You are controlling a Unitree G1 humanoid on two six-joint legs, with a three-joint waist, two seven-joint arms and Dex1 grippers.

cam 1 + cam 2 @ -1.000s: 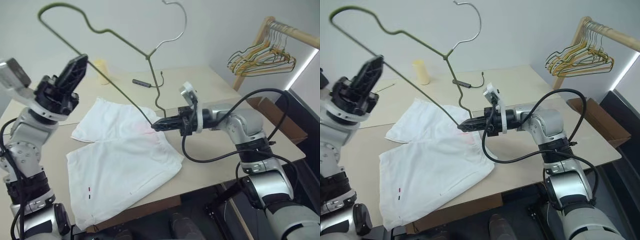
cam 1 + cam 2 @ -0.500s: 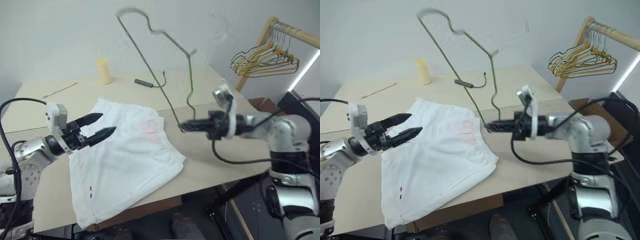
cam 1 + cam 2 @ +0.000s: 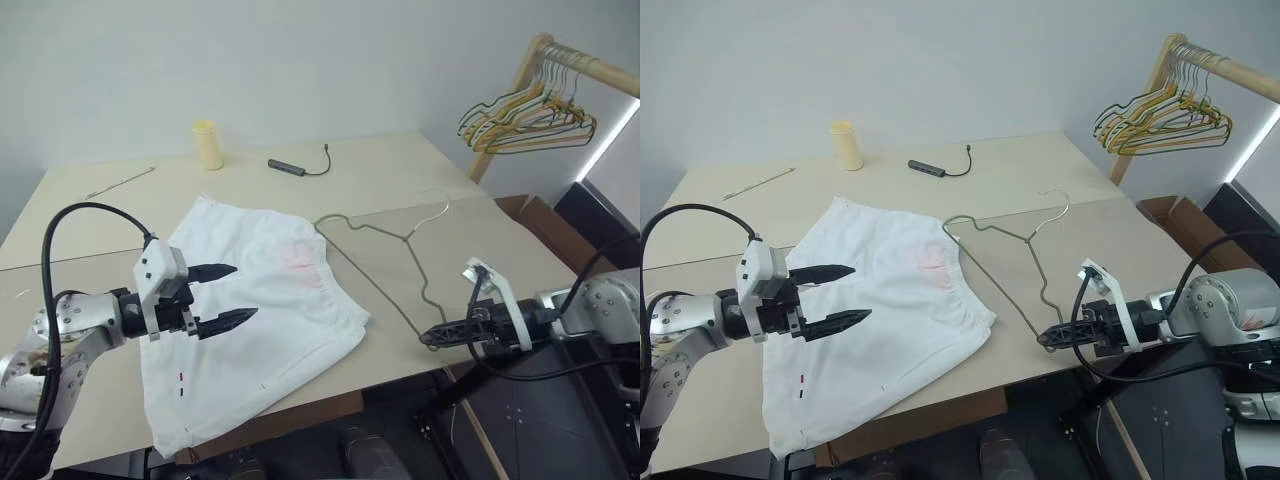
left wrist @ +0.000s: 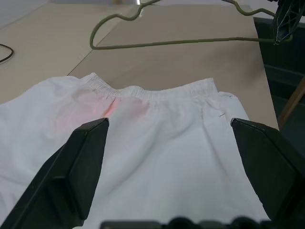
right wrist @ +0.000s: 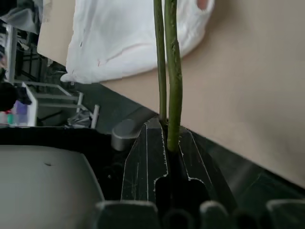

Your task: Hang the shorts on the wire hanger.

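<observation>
The white shorts (image 3: 255,300) lie spread flat on the table, waistband toward the right, with a faint pink patch near it. My left gripper (image 3: 240,292) hovers open just over the shorts' middle, its fingers (image 4: 81,167) standing wide apart with nothing between them. The wire hanger (image 3: 395,265) lies low and flat over the bare tabletop right of the waistband, hook pointing away from me. My right gripper (image 3: 432,340) is shut on the hanger's near corner at the table's front right edge; the right wrist view shows the wire (image 5: 170,71) pinched between its fingers.
A yellow cup (image 3: 207,144), a small cabled adapter (image 3: 290,167) and a thin stick (image 3: 120,180) lie at the back of the table (image 3: 100,250). A wooden rack with bunched hangers (image 3: 530,105) stands at the right, with a cardboard box (image 3: 535,215) below it.
The left gripper let go of the raised hanger, opened and dropped over the shorts. The right gripper swung the hanger down flat and moved right toward the front edge.
</observation>
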